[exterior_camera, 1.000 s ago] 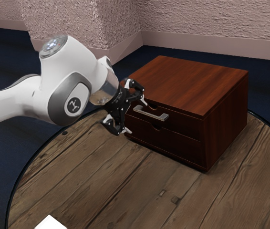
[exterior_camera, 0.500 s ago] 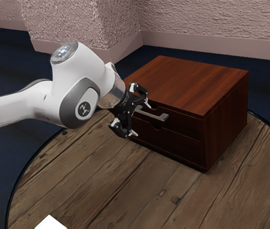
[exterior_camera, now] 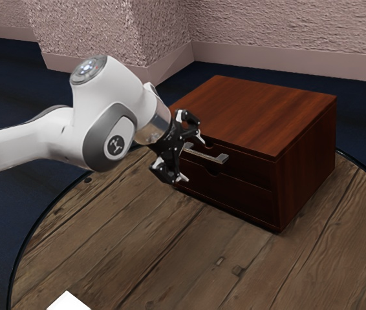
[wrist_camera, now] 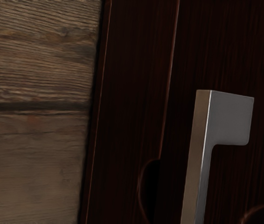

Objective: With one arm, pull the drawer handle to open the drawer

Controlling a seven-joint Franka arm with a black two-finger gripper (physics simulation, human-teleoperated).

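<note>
Drawer [exterior_camera: 238,163]: shut, flush with the cabinet [exterior_camera: 254,110]; nothing pulled yet.
Claw [exterior_camera: 186,157]: mine, spread open at the end of the handle [exterior_camera: 205,154], gripping nothing.
Left: I judge closing on the handle, then pulling.

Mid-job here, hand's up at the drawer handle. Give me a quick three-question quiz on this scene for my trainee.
1. True or false: the top drawer is pulled out of the cabinet.
2. The hand is: A) open, at the handle's end; B) shut on the handle; C) resting on the cabinet's top.
3. Fill in: the cabinet stands on a round ___ table.
Key: 1 false, the top drawer sits flush; 2 A; 3 wooden.
</note>
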